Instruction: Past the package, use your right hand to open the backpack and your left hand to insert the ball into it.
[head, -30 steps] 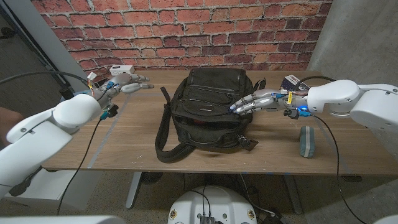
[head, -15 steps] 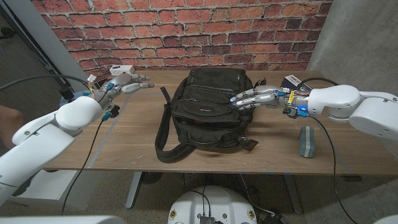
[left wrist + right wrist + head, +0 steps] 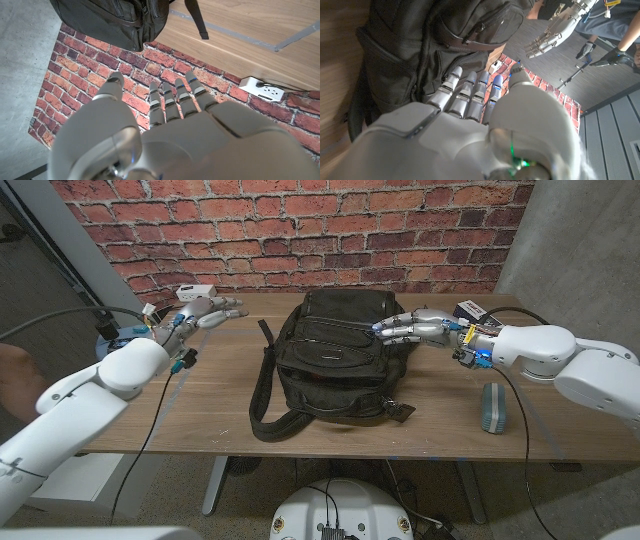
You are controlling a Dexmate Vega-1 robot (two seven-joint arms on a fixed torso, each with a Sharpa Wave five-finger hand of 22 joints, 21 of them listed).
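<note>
Head view: my right hand (image 3: 408,330), fingers together and holding nothing, hovers just over the zipped backpack (image 3: 335,355) mid-counter (image 3: 200,405). My left hand (image 3: 205,311) hovers spread, empty. Without pinching the zipper, I'd likely just shove the bag.

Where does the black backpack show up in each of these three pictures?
Head view: the backpack lies mid-table, between the arms.
Left wrist view: the backpack sits at the picture's top edge, beyond the left robot hand.
Right wrist view: the backpack spreads just past the right robot hand.
Shared landmark: the brick wall.
</note>
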